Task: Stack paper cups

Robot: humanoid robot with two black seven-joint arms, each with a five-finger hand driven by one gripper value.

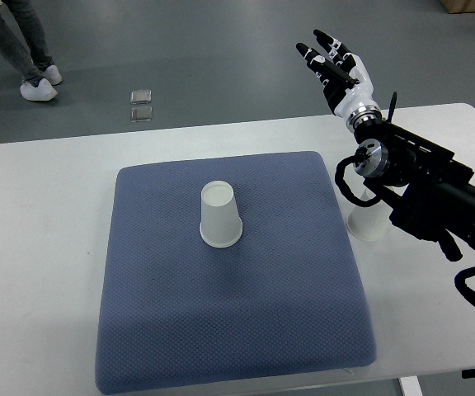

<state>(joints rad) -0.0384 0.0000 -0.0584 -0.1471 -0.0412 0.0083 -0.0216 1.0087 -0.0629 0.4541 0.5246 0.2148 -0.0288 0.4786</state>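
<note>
One paper cup sits upside down near the middle of the blue cushion pad on the white bench. A second paper cup stands off the pad's right edge, mostly hidden under the black right arm. The right hand hangs out past the bench's far edge, fingers spread and holding nothing, well apart from both cups. A person's legs show far left on the floor.

The right arm is matte black and boxy, with a round silver joint cap and a looping black cable. A metal wrist ring joins the right hand, white-shelled with black segmented fingers.
</note>
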